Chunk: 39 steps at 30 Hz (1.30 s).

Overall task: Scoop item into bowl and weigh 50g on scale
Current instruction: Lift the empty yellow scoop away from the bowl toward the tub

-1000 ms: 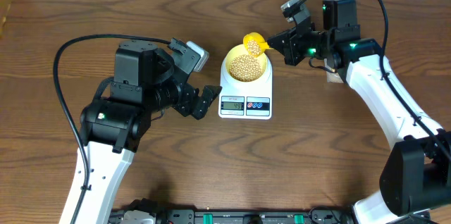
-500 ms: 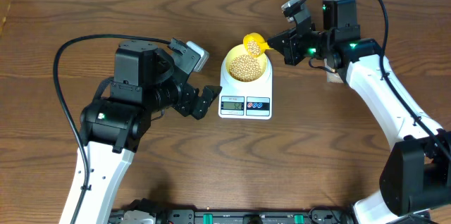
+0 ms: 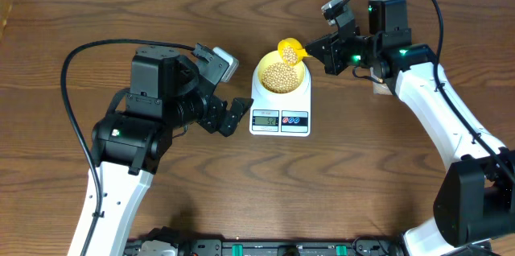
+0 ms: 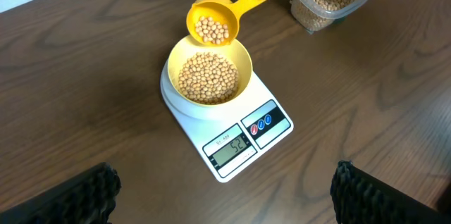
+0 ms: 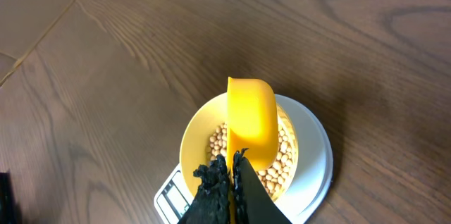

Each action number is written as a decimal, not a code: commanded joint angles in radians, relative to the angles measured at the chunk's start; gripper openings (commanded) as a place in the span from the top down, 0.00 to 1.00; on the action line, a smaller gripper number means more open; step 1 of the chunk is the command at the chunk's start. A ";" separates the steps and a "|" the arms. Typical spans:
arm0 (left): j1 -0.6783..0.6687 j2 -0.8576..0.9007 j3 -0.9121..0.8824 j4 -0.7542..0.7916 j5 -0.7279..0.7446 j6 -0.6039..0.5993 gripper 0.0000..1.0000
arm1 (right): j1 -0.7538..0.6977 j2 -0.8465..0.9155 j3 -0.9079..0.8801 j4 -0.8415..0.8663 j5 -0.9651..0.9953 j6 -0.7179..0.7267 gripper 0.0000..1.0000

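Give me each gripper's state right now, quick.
Left gripper: open, holding nothing.
Right gripper: shut on the yellow scoop, over the bowl.

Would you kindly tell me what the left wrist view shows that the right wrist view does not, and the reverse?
Only the left wrist view shows the clear tub at upper right, the beans lying inside the scoop, the three buttons and the left gripper, open. Only the right wrist view shows the scoop's outer back, with the right gripper shut on its handle up close. Both show the bowl of beans on the scale, with the scoop above the bowl's rim.
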 commanded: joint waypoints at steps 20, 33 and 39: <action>0.005 0.004 -0.005 0.001 0.009 -0.002 0.02 | -0.090 0.006 -0.001 0.028 -0.169 0.188 0.99; 0.005 0.004 -0.005 0.001 0.008 -0.001 0.02 | -0.319 0.006 -0.001 0.059 -0.299 0.233 0.99; 0.005 0.004 -0.005 0.001 0.009 -0.002 0.02 | -0.472 0.006 -0.001 0.035 -0.345 0.264 0.99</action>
